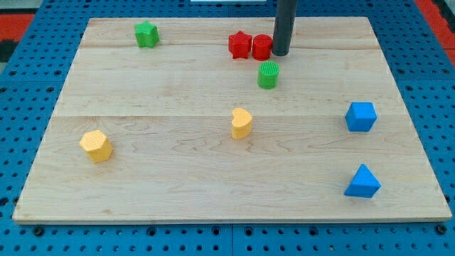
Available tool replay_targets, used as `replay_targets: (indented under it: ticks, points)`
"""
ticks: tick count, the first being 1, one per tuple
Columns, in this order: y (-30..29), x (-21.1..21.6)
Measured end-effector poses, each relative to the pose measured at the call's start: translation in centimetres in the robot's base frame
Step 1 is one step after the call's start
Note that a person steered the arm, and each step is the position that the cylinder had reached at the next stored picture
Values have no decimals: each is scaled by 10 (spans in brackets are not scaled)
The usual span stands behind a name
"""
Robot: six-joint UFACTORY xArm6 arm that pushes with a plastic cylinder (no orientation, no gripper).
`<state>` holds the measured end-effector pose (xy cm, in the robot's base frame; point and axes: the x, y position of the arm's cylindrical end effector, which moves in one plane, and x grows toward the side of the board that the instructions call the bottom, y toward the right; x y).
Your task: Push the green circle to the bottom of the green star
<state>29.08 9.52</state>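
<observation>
Wooden worktop (213, 178): light, rigid green circle (268, 75) should slide; my tip (281, 54), no clasping end effector, pushes its right side toward green star (146, 34).

Pale wooden board w/ visible plank seams (213, 178) fills most of view, grain running left-right. Under it a blue perforated base plate (434, 99), regular hole grid, showing on left, right & bottom edges. Red strip (437, 11) at view's top-right corner, another red patch (18, 18) top-left. White surface (234, 3) at top centre. Lighting even, soft shadows only.
</observation>
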Motion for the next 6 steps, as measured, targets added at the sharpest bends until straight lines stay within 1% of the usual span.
replay_targets:
  ticks: [1,2,3,4,5,6]
  points:
    - [40,17]
    - [71,43]
    - [28,48]
    - [12,63]
    - [8,74]
    - [-28,50]
